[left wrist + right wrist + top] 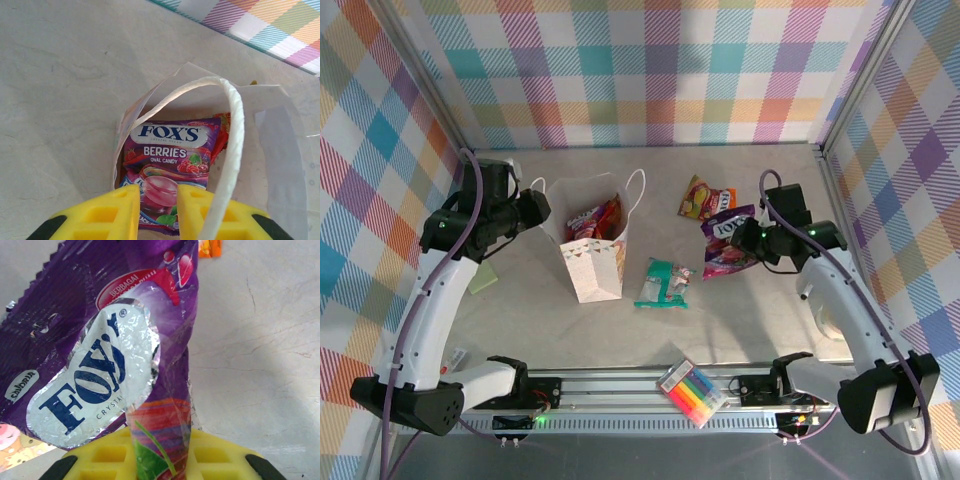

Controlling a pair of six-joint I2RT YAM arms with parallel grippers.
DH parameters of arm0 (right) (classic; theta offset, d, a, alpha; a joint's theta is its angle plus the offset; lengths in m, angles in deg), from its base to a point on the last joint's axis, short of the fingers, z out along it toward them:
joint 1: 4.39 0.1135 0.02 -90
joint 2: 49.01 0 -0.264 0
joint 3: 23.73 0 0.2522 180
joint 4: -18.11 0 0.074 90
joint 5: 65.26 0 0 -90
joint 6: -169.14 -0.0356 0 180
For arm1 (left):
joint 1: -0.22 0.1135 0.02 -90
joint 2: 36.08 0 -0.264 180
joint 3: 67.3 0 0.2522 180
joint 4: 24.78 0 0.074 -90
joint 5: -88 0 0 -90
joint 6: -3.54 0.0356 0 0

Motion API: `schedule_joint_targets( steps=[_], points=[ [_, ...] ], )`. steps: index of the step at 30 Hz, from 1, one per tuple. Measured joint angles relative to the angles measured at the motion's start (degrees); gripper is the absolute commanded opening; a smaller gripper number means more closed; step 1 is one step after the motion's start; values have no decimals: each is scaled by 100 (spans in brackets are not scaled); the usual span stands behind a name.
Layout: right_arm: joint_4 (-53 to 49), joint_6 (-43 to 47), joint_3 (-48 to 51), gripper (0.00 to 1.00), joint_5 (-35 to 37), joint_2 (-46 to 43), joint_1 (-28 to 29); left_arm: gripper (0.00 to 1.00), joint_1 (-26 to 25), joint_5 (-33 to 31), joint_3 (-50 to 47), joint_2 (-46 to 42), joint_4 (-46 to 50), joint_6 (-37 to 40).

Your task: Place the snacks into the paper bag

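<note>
The white paper bag (595,268) stands upright left of centre, and in the left wrist view I look past its rope handle (235,130) into its mouth (280,145). Inside lie a purple Fox's candy packet (170,150) and a red packet (609,213). My left gripper (542,210) (158,195) hovers at the bag's left rim, open by a narrow gap, clamping nothing. My right gripper (748,238) (160,435) is shut on a second purple candy bag (728,242) (100,365), pinched and crumpled. An orange packet (705,198) lies behind it. The teal packet (663,283) lies flat beside the paper bag.
A flat pack of coloured marker pens (692,392) rests on the front rail between the arm bases. A pale green object (485,280) lies by the left arm. Plaid walls close in the back and both sides.
</note>
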Motion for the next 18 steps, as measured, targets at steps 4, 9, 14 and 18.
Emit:
schedule_joint_targets(
  steps=[4, 9, 14, 18],
  points=[
    [-105, 116, -389, 20, 2, -63, 0, 27, 0, -4, 11, -66, 52, 0],
    [-111, 190, -817, 20, -9, -76, -2, 26, 0, -28, 11, -87, 55, -2],
    [-146, 254, -1211, 19, -109, -81, -2, 26, 0, -70, 11, -125, 55, -2],
    [-125, 256, -1576, 19, -201, -81, 0, 26, 0, -199, 11, -175, 52, -13]
  ],
)
